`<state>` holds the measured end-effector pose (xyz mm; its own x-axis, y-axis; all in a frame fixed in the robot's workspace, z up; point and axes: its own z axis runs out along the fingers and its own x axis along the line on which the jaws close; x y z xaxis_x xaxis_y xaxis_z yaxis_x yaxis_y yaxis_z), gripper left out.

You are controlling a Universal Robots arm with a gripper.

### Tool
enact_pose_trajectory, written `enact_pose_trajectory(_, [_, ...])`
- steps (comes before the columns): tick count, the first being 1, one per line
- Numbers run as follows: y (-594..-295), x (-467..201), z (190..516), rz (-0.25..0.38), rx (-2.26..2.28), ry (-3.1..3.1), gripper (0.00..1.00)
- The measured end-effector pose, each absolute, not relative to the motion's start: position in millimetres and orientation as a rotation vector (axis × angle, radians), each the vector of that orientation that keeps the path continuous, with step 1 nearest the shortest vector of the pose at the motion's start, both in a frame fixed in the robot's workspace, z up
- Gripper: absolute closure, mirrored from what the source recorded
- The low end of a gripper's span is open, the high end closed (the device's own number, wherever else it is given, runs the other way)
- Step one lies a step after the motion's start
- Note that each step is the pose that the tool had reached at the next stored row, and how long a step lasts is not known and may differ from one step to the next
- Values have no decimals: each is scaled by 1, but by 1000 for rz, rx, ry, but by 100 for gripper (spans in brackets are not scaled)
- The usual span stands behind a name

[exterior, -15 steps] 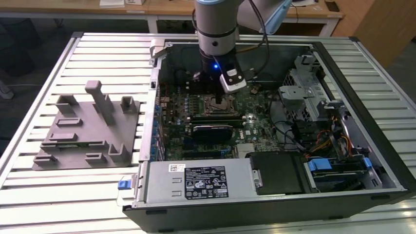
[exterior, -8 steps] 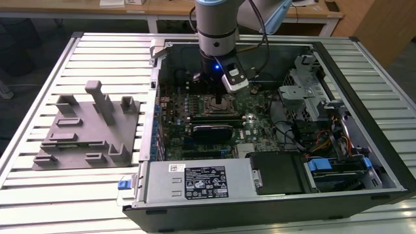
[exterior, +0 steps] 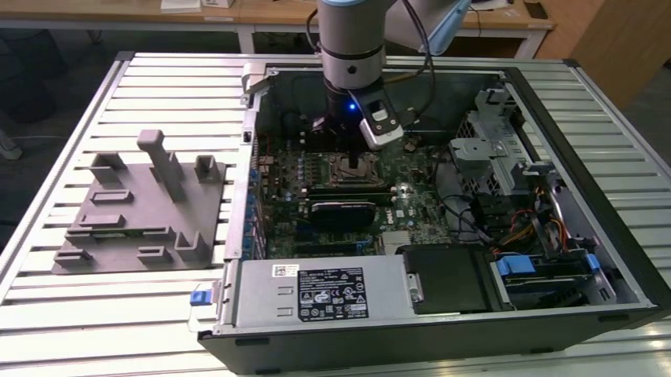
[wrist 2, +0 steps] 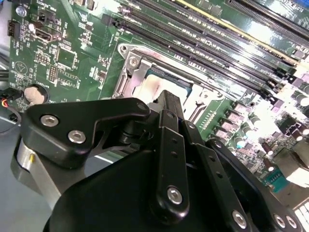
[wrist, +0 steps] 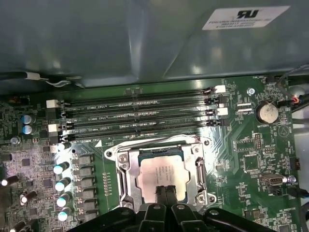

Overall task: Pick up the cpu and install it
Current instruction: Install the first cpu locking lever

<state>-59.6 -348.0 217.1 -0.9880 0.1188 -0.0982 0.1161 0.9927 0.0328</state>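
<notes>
Silvery metal: the cpu [wrist: 161, 173], a small flat square chip with a pale metal top and a thin darker rim, lies flat inside the black, metal-framed square socket [wrist: 126, 180] on the green motherboard [wrist: 251, 159]. It looks seated within the frame rather than carried; how fully it is seated cannot be told.

Relation to gripper: the black, jointed-finger gripper [wrist: 165, 189] stands directly over the chip, its fingertips pressed together and meeting at the chip's near edge. In the second wrist view the same black gripper [wrist 2: 170, 104] points down into the socket, with the pale top of the chip [wrist 2: 152, 89] just beyond its tips. Whether the tips touch the metal cannot be told. The chip is square, so it has no long axis to align; its edges run parallel to the socket frame.

Gripper state: clenched, fingers closed against each other, nothing between them.

Arm pose: in the exterior view the grey-and-silver arm [exterior: 351, 47] hangs near vertical, wrist down, into the open black computer case [exterior: 587, 236] towards the case's far side.

Also present: a grey plastic fixture with upright posts [exterior: 147, 204] on the slatted metal table [exterior: 63, 298], beside the case at the exterior view's left.
</notes>
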Motion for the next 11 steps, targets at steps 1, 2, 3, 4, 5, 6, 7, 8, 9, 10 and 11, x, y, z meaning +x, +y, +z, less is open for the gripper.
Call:
enact_pose_trajectory(1, [-348, -60, 219, 41, 179, 3036, 89])
enact_pose_trajectory(2, [-348, -60, 221, 41, 178, 3036, 89])
enact_pose_trajectory(3, [-348, -60, 223, 42, 178, 3036, 89])
enact_pose_trajectory(4, [-348, -60, 224, 42, 178, 3036, 89])
enact_pose_trajectory(5, [-348, -60, 226, 42, 177, 3036, 89])
enact_pose_trajectory(6, [-348, -60, 227, 42, 177, 3036, 89])
enact_pose_trajectory(7, [-348, -60, 228, 42, 177, 3036, 89])
enact_pose_trajectory(8, [-348, -60, 229, 42, 177, 3036, 89])
enact_pose_trajectory(9, [-348, -60, 229, 42, 177, 3036, 89])
enact_pose_trajectory(10, [-348, -60, 229, 42, 177, 3036, 89])
enact_pose_trajectory(11, [-348, -60, 229, 42, 177, 3036, 89])
